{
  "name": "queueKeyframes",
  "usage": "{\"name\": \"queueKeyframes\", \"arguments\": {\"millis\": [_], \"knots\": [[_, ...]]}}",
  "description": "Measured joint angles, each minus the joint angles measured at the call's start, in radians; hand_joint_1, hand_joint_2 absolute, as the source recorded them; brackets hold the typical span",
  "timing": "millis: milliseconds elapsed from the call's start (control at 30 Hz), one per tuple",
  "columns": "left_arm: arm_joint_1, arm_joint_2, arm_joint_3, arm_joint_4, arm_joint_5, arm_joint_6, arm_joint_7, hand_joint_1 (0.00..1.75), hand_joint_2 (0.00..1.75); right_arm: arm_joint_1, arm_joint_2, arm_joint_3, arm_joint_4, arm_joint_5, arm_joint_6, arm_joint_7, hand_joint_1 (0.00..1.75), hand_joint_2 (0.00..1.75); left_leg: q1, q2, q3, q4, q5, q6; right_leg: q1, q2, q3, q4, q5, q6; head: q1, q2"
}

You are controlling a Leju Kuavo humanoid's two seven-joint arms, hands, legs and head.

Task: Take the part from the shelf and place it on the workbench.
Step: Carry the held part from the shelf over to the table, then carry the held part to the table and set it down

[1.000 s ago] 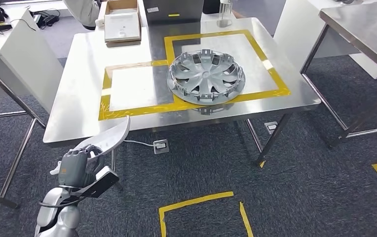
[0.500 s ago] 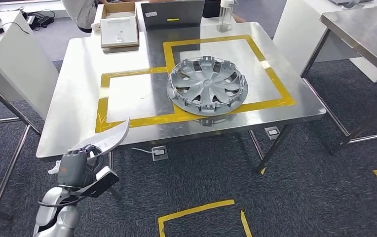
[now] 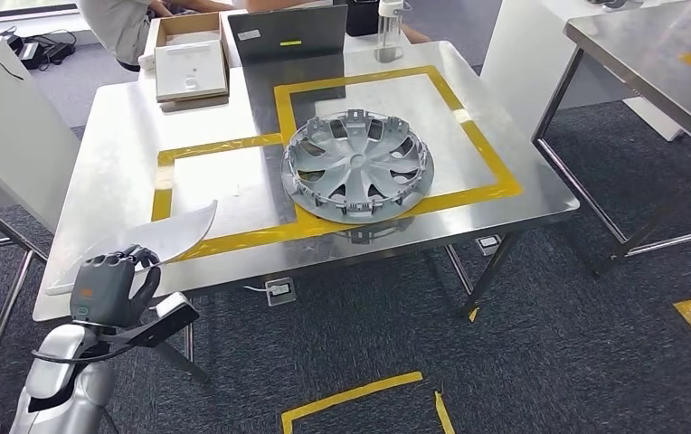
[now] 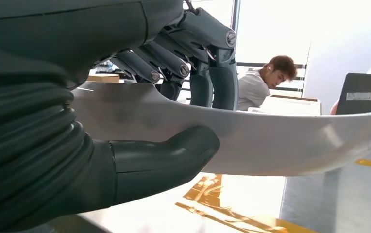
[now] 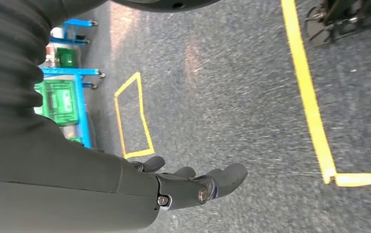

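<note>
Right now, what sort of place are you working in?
Probably a workshop or robot test lab: a steel workbench marked with yellow tape, a wheel cover on it, taped floor squares.

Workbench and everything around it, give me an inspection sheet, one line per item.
Surface: steel workbench marked with yellow tape.
Job's things: curved silver part held by left hand, over the near left edge.
Clutter: wheel cover, cardboard box, laptop, clear bottle.
Hands: left hand grips the part; right hand hangs open over carpet.
Cables: cord on a side table.
Surroundings: people behind the bench, second steel table.
</note>
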Motion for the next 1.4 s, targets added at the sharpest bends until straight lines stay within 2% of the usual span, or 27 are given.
{"name": "queueKeyframes", "arguments": {"millis": [33,100,133,233,267,367,500,667,1100,1400], "knots": [[-0.004,0.01,0.0,-0.002,0.0,-0.004,0.002,1.59,1.75,0.0,0.0,-0.002,0.0,0.0,0.0,-0.002,0.0,1.75,-0.002,-0.001,0.002,-0.004,-0.004,0.003,0.001,0.001,-0.001,0.0,-0.001,0.005,0.0,0.0],[-0.008,0.024,0.0,-0.006,0.0,-0.012,0.006,1.59,1.75,0.002,0.0,-0.005,0.0,0.0,0.0,-0.003,0.0,1.75,0.002,-0.001,0.006,-0.007,0.011,0.012,0.003,-0.001,-0.001,0.002,-0.004,0.017,0.001,0.0],[-0.011,0.031,0.0,-0.007,0.002,-0.015,0.008,1.59,1.75,0.002,0.0,-0.005,0.0,0.001,0.0,-0.003,0.0,1.75,0.004,-0.002,0.007,-0.008,0.012,0.013,0.004,-0.002,0.0,-0.001,-0.002,0.015,0.003,0.0],[-0.014,0.045,0.0,-0.007,0.018,-0.019,0.009,1.59,1.75,0.002,-0.001,-0.008,0.0,0.004,0.001,-0.003,0.0,1.75,0.003,-0.004,0.009,-0.007,0.011,0.01,0.008,-0.003,0.006,-0.01,0.001,-0.011,0.008,0.0],[-0.014,0.048,0.0,-0.007,0.025,-0.02,0.006,1.59,1.75,0.002,-0.001,-0.008,0.0,0.004,0.001,-0.003,0.0,1.75,0.002,-0.004,0.009,-0.007,0.01,0.011,0.008,-0.003,0.008,-0.01,0.0,-0.014,0.008,0.0],[-0.013,0.057,0.001,-0.003,0.045,-0.02,-0.004,1.59,1.75,0.002,-0.001,-0.01,0.0,0.005,0.0,-0.003,0.0,1.75,0.001,-0.004,0.009,-0.007,0.009,0.014,0.007,-0.004,0.009,-0.015,0.002,-0.008,0.009,0.0],[-0.014,0.064,0.002,0.013,0.066,-0.019,-0.014,1.59,1.75,0.002,-0.001,-0.011,0.0,0.005,-0.002,-0.003,0.0,1.75,-0.001,-0.003,0.009,-0.006,0.007,0.017,0.004,-0.004,0.011,-0.017,0.002,0.009,0.008,0.0],[-0.014,0.072,0.004,0.035,0.085,-0.015,-0.018,1.59,1.75,0.002,0.0,-0.012,0.0,0.008,-0.002,-0.003,0.0,1.75,-0.001,-0.003,0.009,-0.007,0.007,0.017,0.003,-0.004,0.01,-0.018,0.001,0.015,0.008,0.0],[-0.011,0.077,0.013,0.067,0.107,-0.004,-0.025,1.59,1.75,0.003,0.0,-0.014,0.0,0.013,0.0,-0.003,0.0,1.75,0.002,-0.003,0.01,-0.01,0.007,0.015,0.004,-0.004,0.01,-0.017,-0.001,0.015,0.008,0.0],[0.027,0.079,0.022,0.061,0.121,-0.001,-0.025,1.59,1.75,0.003,0.002,-0.028,0.0,0.011,0.002,-0.003,0.0,1.75,0.002,-0.004,0.01,-0.01,0.007,0.015,0.004,-0.004,0.01,-0.017,-0.002,0.014,0.008,0.0]]}}
